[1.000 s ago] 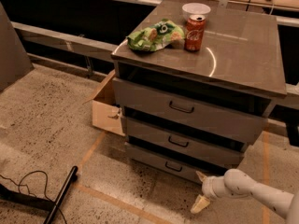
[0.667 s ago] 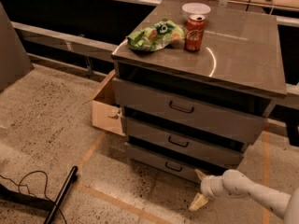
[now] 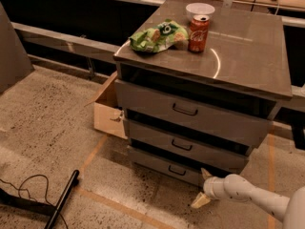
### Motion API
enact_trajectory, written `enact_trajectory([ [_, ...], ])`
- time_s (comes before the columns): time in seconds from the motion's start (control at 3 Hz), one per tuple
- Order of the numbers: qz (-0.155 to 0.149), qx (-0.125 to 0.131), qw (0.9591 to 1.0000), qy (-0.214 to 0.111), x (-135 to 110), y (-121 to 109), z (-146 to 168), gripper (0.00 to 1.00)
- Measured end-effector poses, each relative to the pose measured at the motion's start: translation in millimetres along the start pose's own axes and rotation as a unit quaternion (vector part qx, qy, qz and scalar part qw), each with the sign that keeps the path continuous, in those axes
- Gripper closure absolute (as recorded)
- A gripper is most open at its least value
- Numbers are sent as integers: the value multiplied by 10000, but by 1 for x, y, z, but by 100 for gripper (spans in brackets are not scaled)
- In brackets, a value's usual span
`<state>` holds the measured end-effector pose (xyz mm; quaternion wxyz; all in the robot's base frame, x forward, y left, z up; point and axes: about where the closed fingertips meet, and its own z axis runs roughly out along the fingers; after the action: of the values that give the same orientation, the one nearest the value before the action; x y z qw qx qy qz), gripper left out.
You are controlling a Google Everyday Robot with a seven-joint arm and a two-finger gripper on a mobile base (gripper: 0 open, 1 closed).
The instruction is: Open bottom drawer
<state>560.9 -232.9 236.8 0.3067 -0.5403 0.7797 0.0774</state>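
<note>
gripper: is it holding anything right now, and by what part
Nothing is held. The gripper is low by the right end of the bottom drawer, its jaws spread and empty. The drawer's handle lies to their left, not between them.

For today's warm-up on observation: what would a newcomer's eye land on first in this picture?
The grey cabinet at centre, with a green bag and a red can on its top. Then the claw at lower right, open, low by the right end of the bottom drawer.
</note>
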Motion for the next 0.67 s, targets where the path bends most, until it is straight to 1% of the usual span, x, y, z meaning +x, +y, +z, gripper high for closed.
enact_trajectory([
  [0.33,-36,181,9998,69,2,-12,8,0],
  [0.67,-49,279,9995,120,6,-21,20,0],
])
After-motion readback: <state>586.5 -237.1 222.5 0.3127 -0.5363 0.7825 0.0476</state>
